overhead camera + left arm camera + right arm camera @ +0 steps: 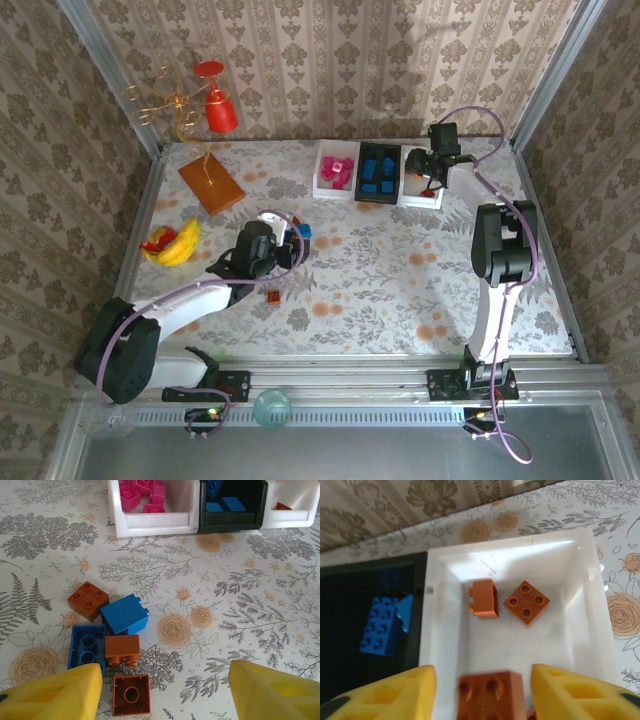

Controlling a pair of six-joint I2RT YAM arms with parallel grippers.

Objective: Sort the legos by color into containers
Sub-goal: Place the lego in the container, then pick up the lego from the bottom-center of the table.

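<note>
Along the far edge of the table [400,290] three trays stand side by side: the pink-filled white tray [155,524], the black tray [350,580] with blue pieces, and the right white tray [580,645] for brown. Over that last one the right gripper [483,680] hangs with jaws apart and a blurred brown brick [491,695] between them, a gap on each side, so I judge a brown piece is being dropped in. Its studs face up and it looks square, so I can tell no long axis. Nearer the bases the left gripper [165,672] is spread wide and empty above the loose heap. Its next move probably calls for lowering onto one piece. The upturned brown brick [131,695] just beside its left finger is square, hollow side up, while the long blue brick [86,649], also hollow up, points its length toward the trays
</note>
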